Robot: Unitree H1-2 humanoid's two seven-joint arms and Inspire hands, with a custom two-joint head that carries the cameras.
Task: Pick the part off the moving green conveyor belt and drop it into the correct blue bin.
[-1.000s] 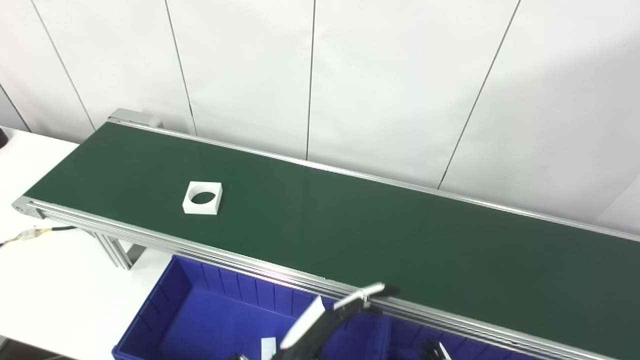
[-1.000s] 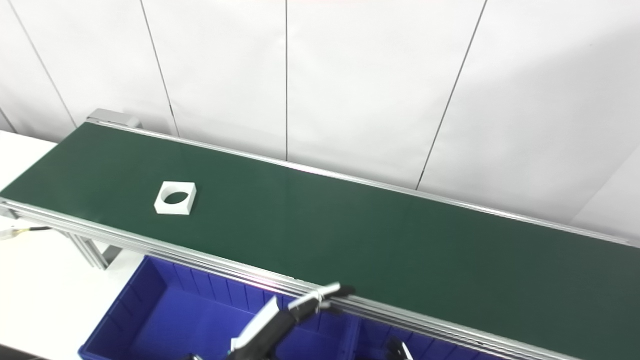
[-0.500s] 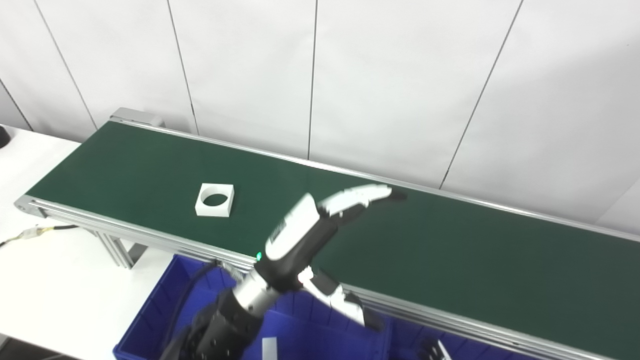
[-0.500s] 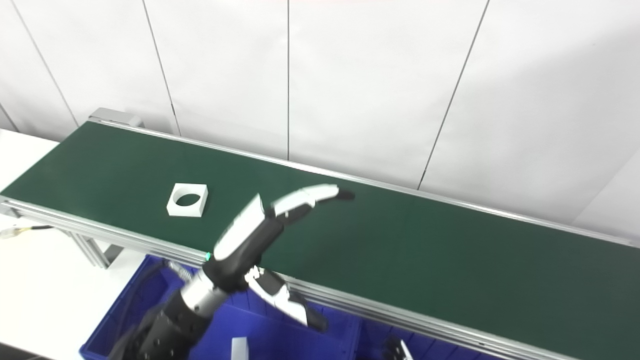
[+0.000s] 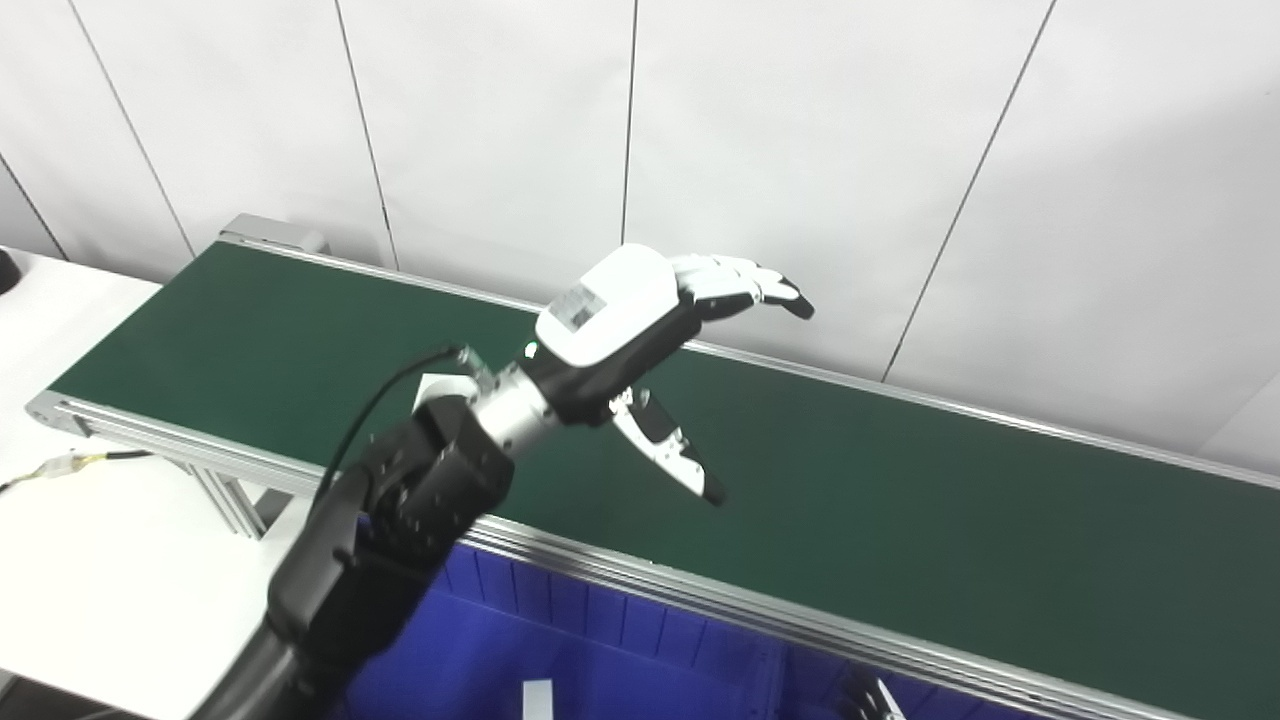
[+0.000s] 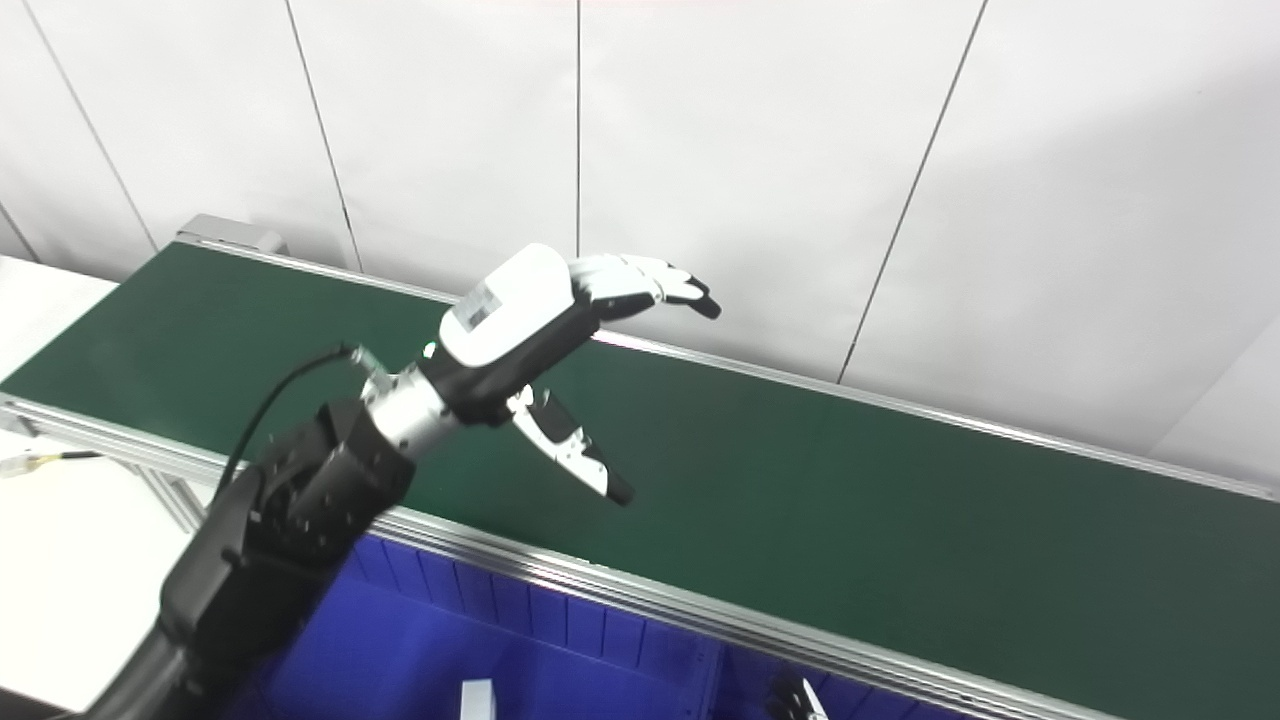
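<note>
In the left eye view, the robot's left hand (image 5: 640,330) hovers above the green conveyor belt (image 5: 900,500), fingers (image 5: 740,285) stretched forward and thumb splayed downward, holding nothing. Only a corner of the white square part (image 5: 432,385) shows on the belt, behind the forearm. At the bottom edge, the right hand (image 5: 868,700) barely shows; its state cannot be told.

In the right eye view, the blue bin (image 6: 560,640) sits just below the belt's near rail, a small white piece (image 6: 478,698) inside.
</note>
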